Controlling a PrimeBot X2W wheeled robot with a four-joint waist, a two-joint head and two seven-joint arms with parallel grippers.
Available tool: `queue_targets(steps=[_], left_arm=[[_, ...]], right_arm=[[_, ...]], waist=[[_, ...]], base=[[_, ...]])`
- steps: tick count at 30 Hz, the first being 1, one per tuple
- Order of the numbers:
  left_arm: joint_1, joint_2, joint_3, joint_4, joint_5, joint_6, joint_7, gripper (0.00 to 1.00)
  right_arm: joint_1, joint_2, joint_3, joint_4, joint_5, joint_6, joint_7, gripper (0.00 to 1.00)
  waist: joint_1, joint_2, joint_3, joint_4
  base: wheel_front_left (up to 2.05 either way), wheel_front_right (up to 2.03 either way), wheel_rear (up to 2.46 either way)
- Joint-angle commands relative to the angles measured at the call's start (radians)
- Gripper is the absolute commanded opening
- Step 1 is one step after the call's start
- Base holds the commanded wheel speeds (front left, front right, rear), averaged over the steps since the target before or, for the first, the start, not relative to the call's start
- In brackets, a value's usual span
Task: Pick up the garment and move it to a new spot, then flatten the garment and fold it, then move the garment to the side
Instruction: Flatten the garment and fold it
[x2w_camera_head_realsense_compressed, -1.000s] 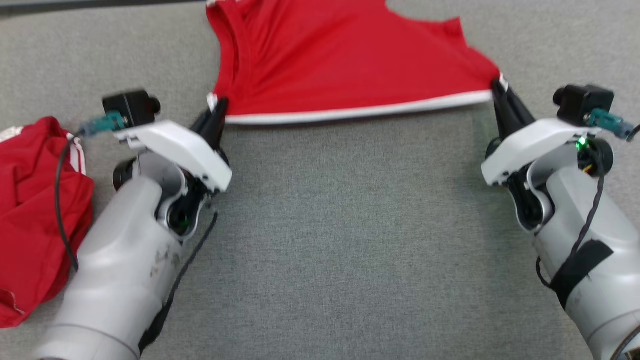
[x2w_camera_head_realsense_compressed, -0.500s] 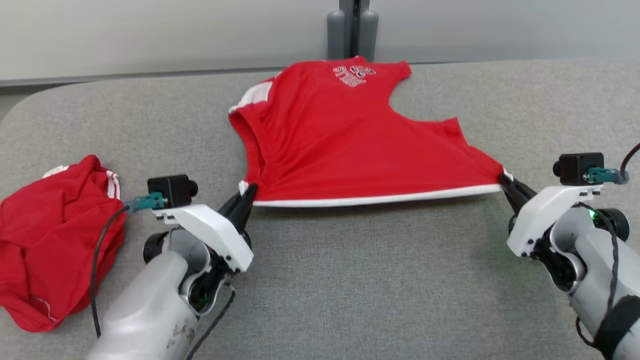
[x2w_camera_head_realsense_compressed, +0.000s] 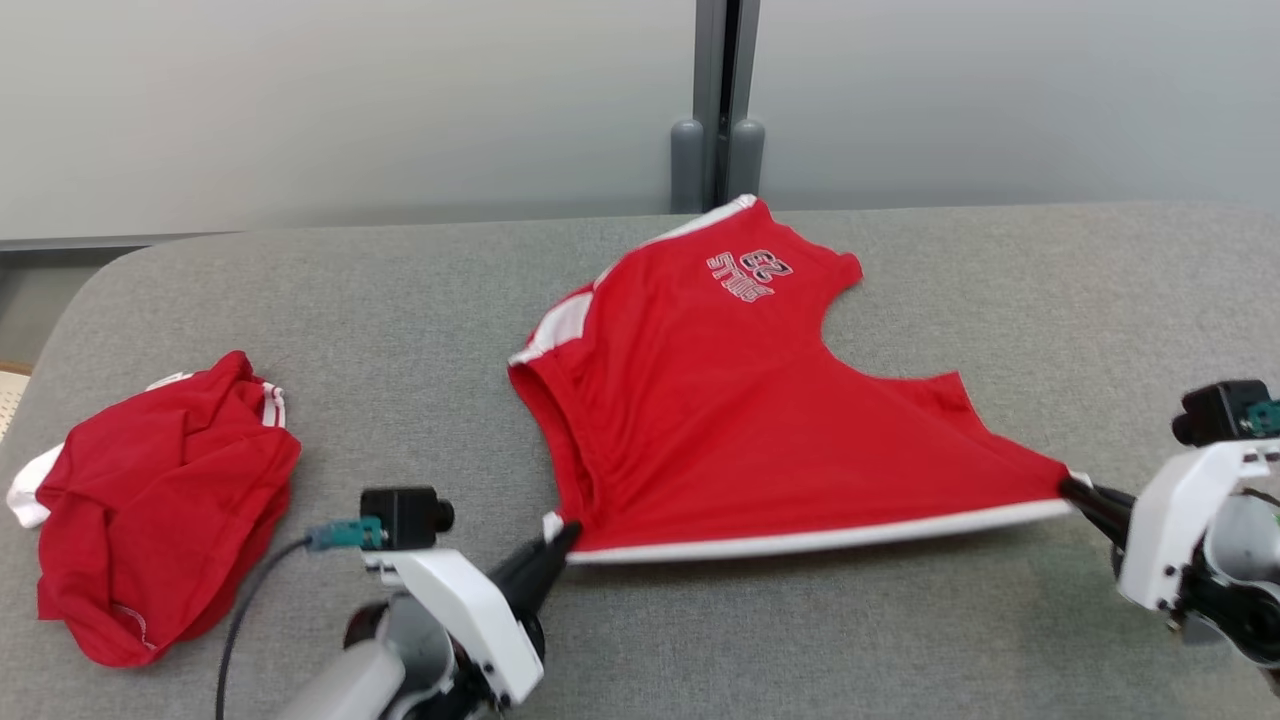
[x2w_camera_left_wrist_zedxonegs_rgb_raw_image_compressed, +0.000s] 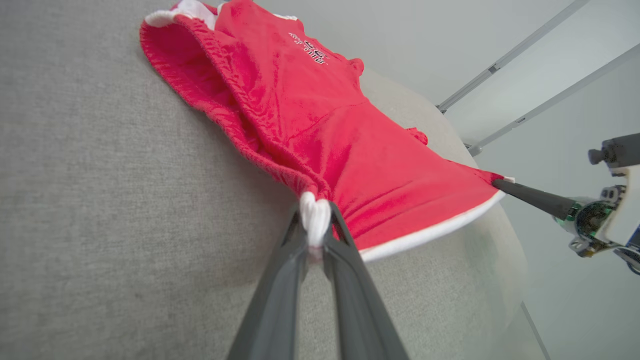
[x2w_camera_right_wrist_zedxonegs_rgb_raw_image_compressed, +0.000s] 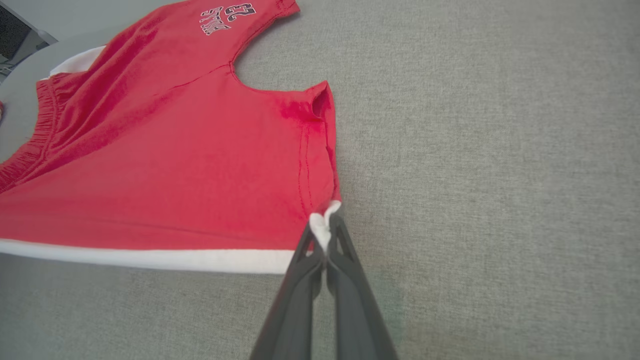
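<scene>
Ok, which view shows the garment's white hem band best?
Head view: the white hem band runs whole from the left gripper to the right gripper. The left wrist view foreshortens it; the right wrist view cuts it off at the frame edge.

A grey, fabric-covered counter (x2w_camera_head_realsense_compressed: 760, 640) with a rounded left corner carries a red garment (x2w_camera_head_realsense_compressed: 750, 420) with white trim, spread near its middle. Well apart at the left lies a crumpled red-and-white cloth heap (x2w_camera_head_realsense_compressed: 160, 510).
</scene>
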Motion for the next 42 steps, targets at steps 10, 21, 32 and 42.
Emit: queue_targets(steps=[10,21,32,42], left_arm=[[0.168,0.082,-0.032,-0.198,-0.092,0.028,0.120,0.00],[0.174,0.066,0.067,-0.369,-0.175,0.126,0.084,0.00],[0.054,-0.099,0.085,-0.300,-0.193,0.131,0.039,0.00],[-0.133,-0.178,0.047,-0.107,-0.218,0.077,0.033,0.00]], right_arm=[[0.157,-0.194,-0.049,-0.186,0.119,-0.004,0.197,0.00],[0.151,-0.208,-0.215,-0.292,0.054,-0.004,0.184,0.00],[-0.027,-0.171,-0.330,-0.275,-0.084,-0.003,0.298,0.00],[-0.247,-0.157,-0.355,-0.168,-0.233,-0.003,0.480,0.00]], waist=[[0.0000,-0.0001,-0.039,0.015],[0.0000,-0.0001,-0.022,0.059],[0.0000,-0.0001,0.092,0.202],[0.0000,-0.0001,0.199,0.322]], base=[[0.00,0.00,0.00],[0.00,0.00,0.00],[0.00,0.00,0.00],[0.00,0.00,0.00]])
